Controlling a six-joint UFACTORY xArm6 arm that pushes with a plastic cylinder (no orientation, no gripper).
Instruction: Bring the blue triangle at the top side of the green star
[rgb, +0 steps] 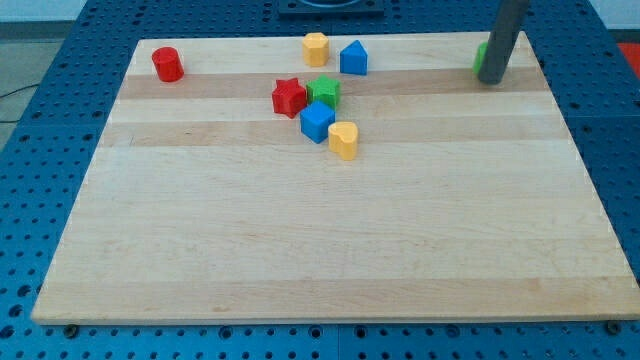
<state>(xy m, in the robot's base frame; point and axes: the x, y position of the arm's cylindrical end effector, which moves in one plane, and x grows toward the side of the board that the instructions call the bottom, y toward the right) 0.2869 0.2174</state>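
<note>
The blue triangle (353, 58) sits near the view's top, just up and right of the green star (324, 92). The green star touches a red star (289, 97) on its left and a blue cube (317, 122) below it. My tip (491, 80) is far to the right at the board's top right, well away from both, beside a green block (482, 56) that the rod partly hides.
A yellow hexagon block (316, 48) lies left of the blue triangle. A yellow heart (343, 140) lies right of and below the blue cube. A red cylinder (167, 64) stands at the top left. The wooden board (330, 250) ends in blue pegboard all around.
</note>
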